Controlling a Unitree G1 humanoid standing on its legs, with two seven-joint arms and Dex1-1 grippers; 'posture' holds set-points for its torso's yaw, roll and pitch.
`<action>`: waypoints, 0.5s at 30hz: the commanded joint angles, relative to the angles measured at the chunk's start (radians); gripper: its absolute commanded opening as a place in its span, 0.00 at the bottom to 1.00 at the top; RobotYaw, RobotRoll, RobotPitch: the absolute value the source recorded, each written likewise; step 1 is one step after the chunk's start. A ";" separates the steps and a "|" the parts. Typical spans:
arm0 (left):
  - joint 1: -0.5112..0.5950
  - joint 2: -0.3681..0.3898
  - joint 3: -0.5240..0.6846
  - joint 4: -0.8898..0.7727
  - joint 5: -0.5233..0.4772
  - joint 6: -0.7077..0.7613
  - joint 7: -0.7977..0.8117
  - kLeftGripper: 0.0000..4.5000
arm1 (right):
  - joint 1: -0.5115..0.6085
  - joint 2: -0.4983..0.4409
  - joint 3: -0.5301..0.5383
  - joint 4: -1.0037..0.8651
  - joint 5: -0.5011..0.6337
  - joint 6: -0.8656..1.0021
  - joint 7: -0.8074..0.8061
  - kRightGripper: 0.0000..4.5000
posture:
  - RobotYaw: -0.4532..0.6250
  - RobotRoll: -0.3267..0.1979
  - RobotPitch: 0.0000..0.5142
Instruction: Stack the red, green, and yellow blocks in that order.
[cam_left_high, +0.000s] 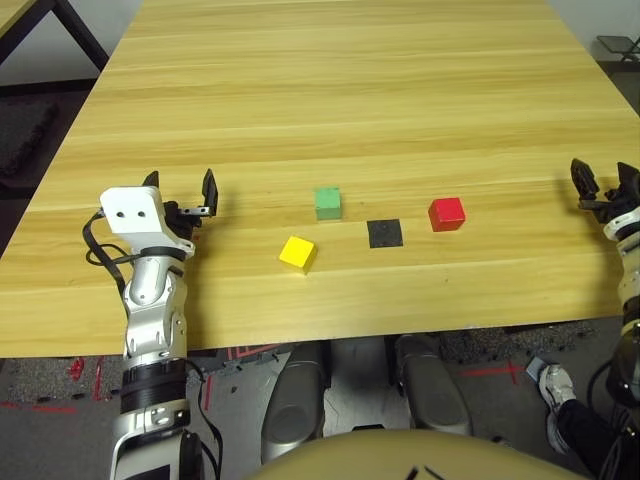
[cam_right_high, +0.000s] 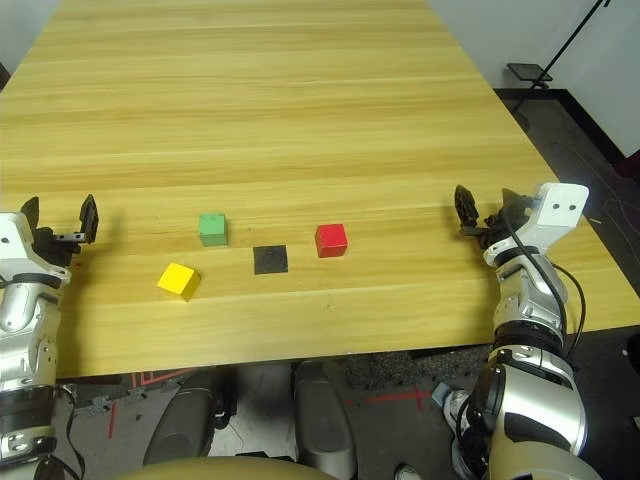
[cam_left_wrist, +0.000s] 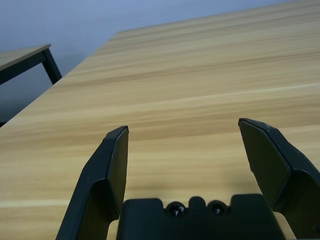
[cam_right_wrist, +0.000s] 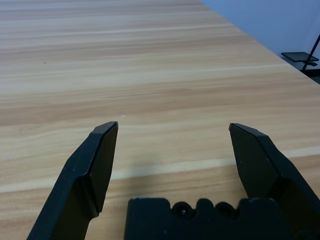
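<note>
Your 2 tools, left (cam_left_high: 181, 184) and right (cam_right_high: 482, 205), stand with fingers spread. Before you on the desk (cam_left_high: 330, 110), the green block (cam_left_high: 328, 204) sits between the yellow block (cam_left_high: 298, 254) and red block (cam_left_high: 447, 214), all apart.

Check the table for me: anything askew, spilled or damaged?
Nothing looks spilled or damaged. The one oddity is the yellow block, turned askew to the table's near edge, while the green block and red block sit closer to square. Both grippers, left and right, stand open and empty.
</note>
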 joint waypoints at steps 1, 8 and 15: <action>0.029 -0.008 0.021 0.044 -0.013 0.000 0.004 1.00 | -0.019 -0.026 0.006 0.047 -0.013 0.023 0.024 1.00 | 0.54 0.56 0.33; 0.020 0.114 -0.011 -0.213 -0.294 0.259 -0.256 1.00 | -0.158 -0.112 0.100 0.020 -0.036 0.141 0.355 1.00 | 0.58 0.56 0.39; -0.024 0.408 -0.056 -0.329 -0.438 0.467 -0.605 1.00 | -0.239 -0.159 0.302 -0.095 -0.116 0.147 0.762 1.00 | 0.62 0.47 0.33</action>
